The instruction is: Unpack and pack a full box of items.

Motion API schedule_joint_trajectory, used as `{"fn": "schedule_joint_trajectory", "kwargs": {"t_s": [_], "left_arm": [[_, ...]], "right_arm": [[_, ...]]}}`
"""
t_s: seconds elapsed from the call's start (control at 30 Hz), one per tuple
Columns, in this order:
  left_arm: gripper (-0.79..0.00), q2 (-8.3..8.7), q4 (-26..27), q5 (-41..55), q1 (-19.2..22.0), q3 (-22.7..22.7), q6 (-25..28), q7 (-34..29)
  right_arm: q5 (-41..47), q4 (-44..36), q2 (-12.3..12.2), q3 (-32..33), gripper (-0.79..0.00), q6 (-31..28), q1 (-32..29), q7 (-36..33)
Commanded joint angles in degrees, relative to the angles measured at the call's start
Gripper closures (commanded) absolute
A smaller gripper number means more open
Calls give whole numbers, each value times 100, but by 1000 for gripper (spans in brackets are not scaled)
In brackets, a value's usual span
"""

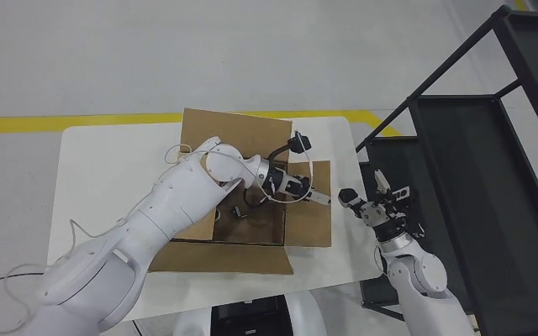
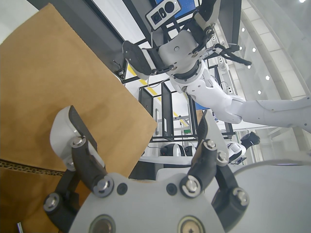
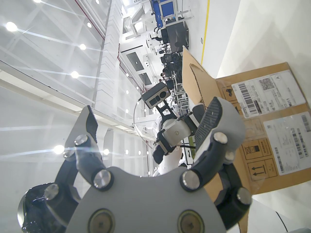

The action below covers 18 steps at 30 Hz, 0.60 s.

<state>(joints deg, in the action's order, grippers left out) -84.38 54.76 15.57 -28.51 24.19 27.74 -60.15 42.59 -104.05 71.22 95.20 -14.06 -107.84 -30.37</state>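
Observation:
An open cardboard box (image 1: 244,134) stands on the white table (image 1: 109,176) with its flaps spread out. Its dark inside (image 1: 252,220) holds small items that I cannot make out. My left gripper (image 1: 313,196) hovers over the box's right flap (image 1: 307,220), open and holding nothing (image 2: 138,115). The brown flap (image 2: 60,86) lies beside one finger. My right gripper (image 1: 374,193) is off the table's right edge, facing the left one, open and holding nothing (image 3: 151,107). It also appears farther off in the left wrist view (image 2: 173,29). The box's labelled side (image 3: 272,112) faces it.
A black metal shelf rack (image 1: 454,151) stands close on the right, right behind the right gripper. A yellow floor line (image 1: 84,123) runs behind the table. Bare table surface lies to the left of the box (image 1: 109,218).

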Motion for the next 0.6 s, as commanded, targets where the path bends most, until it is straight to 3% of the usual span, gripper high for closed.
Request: {"fn": "schedule_joint_trajectory", "kwargs": {"t_s": [0.0, 0.17, 0.33, 0.57], "left_arm": [[-785, -17, -54, -10, 5, 39, 18, -4], [-785, 1, 20, 2, -3, 224, 155, -11], [-785, 133, 354, -64, -87, 552, 226, 20], [-785, 300, 954, -333, -301, 768, -135, -306]], "right_arm": [[-21, 51, 5, -77, -785, 36, 57, -20], [-215, 273, 13, -208, -785, 147, 221, 98], [-415, 482, 27, -363, -785, 243, 371, 297], [-223, 408, 34, -232, -785, -41, 379, 264]]}}
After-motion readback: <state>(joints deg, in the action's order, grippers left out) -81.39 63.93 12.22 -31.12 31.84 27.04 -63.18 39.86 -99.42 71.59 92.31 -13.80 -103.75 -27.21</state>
